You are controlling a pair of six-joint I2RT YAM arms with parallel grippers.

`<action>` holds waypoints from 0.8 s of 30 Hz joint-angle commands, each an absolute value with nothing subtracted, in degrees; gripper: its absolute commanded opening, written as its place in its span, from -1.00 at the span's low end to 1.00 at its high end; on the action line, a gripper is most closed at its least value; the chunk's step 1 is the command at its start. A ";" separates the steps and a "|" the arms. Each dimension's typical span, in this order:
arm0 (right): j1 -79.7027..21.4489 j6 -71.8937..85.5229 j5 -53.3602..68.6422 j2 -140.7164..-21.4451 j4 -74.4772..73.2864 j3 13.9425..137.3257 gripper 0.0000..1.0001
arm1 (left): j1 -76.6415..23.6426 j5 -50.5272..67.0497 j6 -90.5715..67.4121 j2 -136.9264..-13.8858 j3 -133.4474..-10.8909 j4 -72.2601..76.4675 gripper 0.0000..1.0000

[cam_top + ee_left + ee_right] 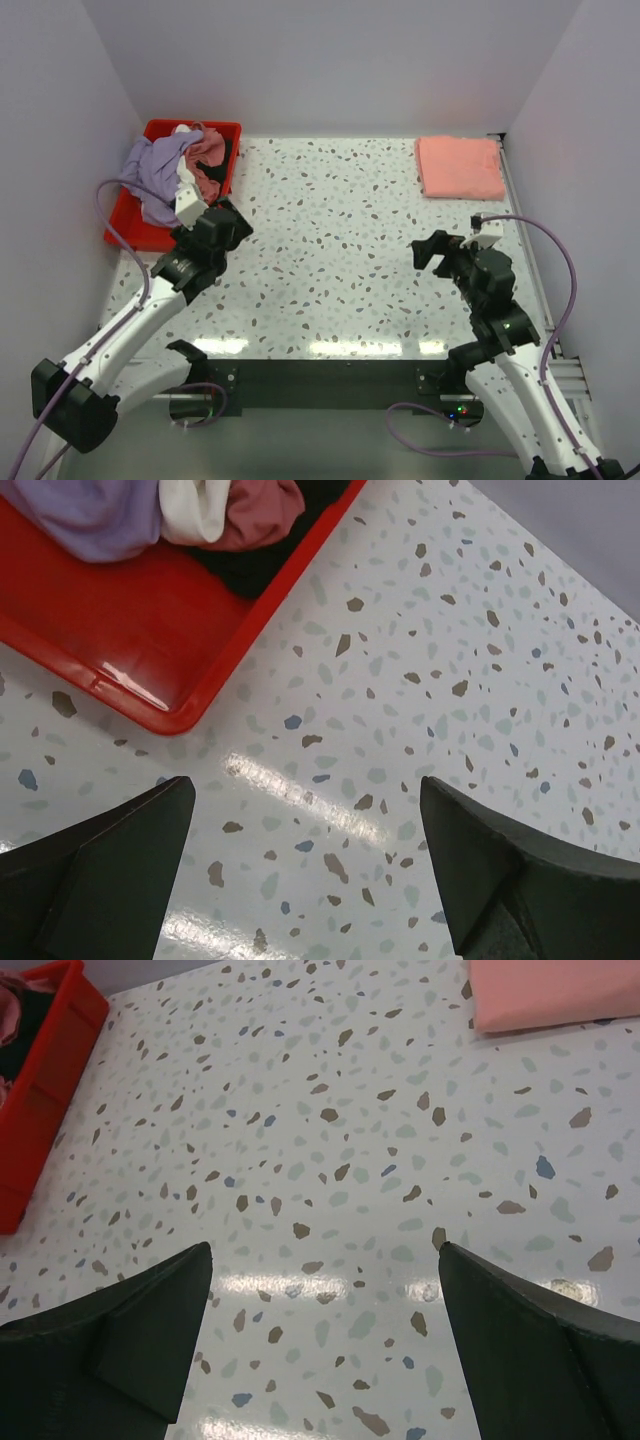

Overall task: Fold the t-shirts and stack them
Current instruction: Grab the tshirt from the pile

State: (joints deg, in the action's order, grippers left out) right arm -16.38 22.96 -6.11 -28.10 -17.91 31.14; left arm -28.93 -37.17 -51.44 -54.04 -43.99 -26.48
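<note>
The left gripper [305, 810] is being held wide apart and empty. Its 2 dark fingers are being kept over bare tabletop just beside a corner of the shallow red plastic tray [150, 630]. That stance is being read as readiness to reach in for cloth.

Inside the tray, a crumpled lavender-purple cloth t-shirt [155, 172] is being draped across the outer side, part of it spilling over the rim. A bunched white cloth t-shirt [195, 505], a dusty-rose cloth t-shirt [262, 505] and a dark cloth t-shirt [262, 572] are being crowded toward the tray's inner side.

The right gripper [325, 1260] is likewise being held wide and empty, well apart from the tray, over the speckled terrazzo tabletop [330, 240].

A salmon-pink cloth t-shirt [458, 166], folded into a flat rectangle, is being left at the far corner opposite the tray, probably as the base of the stack. 1 shirt is being judged as done, and 4 are being judged as waiting in the tray.
</note>
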 commanded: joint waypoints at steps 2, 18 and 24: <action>-16.35 22.86 -2.73 -28.21 -13.45 29.88 0.98 | -24.88 -40.45 -49.84 -60.46 -52.02 -26.20 1.00; -16.35 22.77 -0.62 -29.88 -14.41 30.41 0.98 | 7.89 -10.74 -39.84 -81.11 -66.18 -16.10 1.00; -16.26 23.20 -0.27 -31.64 -13.28 29.97 0.98 | 13.09 -10.64 -37.80 -91.84 -73.65 -19.78 1.00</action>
